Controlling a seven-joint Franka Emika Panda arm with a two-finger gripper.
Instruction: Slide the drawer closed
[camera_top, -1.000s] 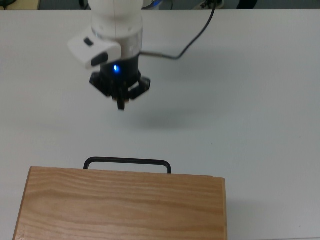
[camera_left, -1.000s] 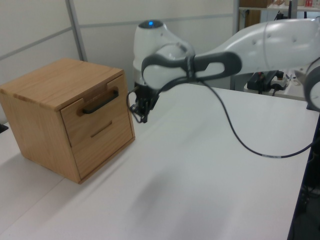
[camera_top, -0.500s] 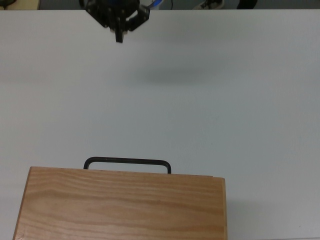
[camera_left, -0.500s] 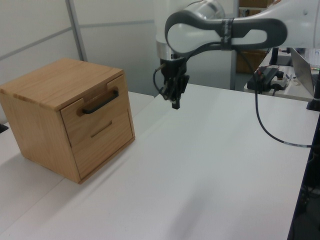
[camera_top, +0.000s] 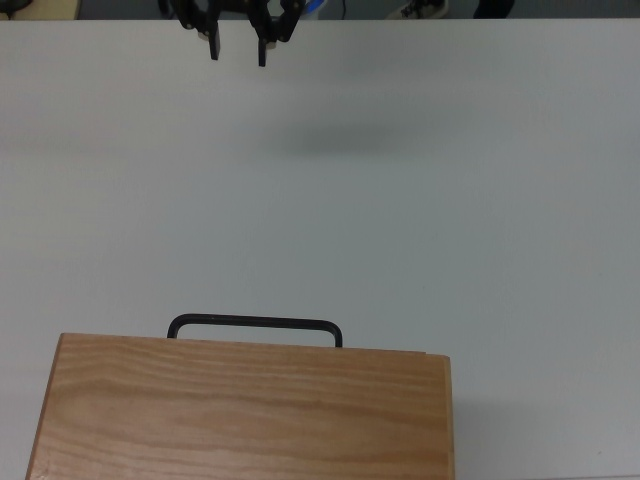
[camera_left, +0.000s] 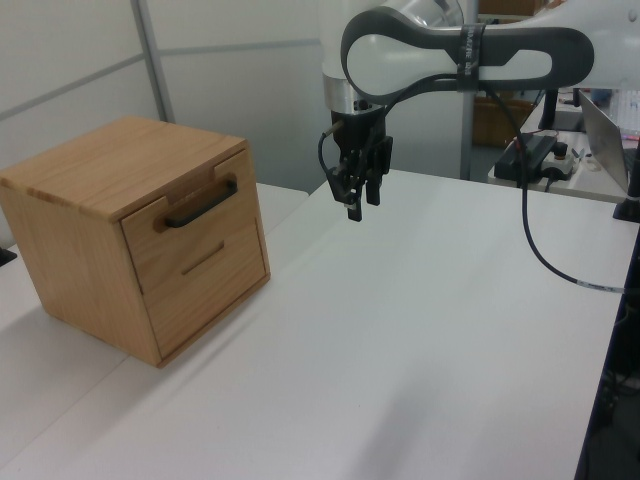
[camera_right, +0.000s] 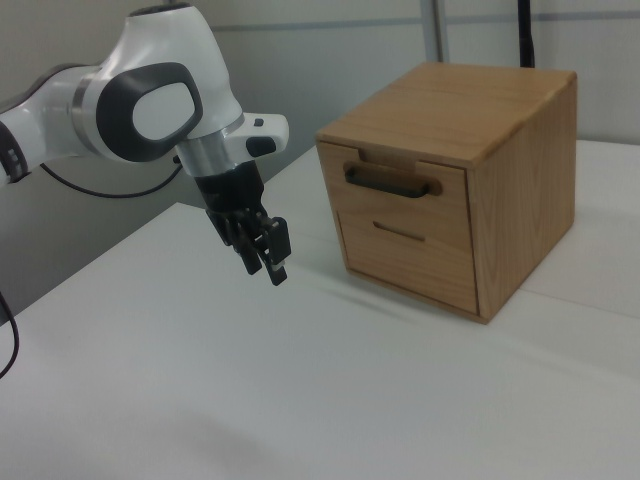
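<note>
Up at the far edge of the table (camera_top: 480, 200) in the top view, you've got the gripper (camera_top: 238, 52) hanging in the air with its two black fingers (camera_top: 214, 45) spread apart and nothing between them. You can see the gap clearly from above; in the left view the gripper (camera_left: 359, 197) points down over the white surface, and in the right view it (camera_right: 268, 258) sits lower than the white and grey arm (camera_right: 150, 105) that carries it. Its shadow is a soft smudge on the table just below it in the top view.

Your drawer (camera_left: 190, 225) is the upper one in the wooden cabinet (camera_left: 95, 165), which stands on the table at the left view's left side. Its front panel looks flush, or very nearly flush, with the cabinet face in both side views (camera_right: 405, 195), so it reads as pushed in. The black bar handle (camera_top: 255, 325) sticks out past the cabinet's grained top in the top view, and you can see it across the upper front in the left view too.

The gripper is well apart from the handle, touching neither it nor the cabinet. A black cable (camera_left: 540, 250) droops from the arm off to the left view's right.
</note>
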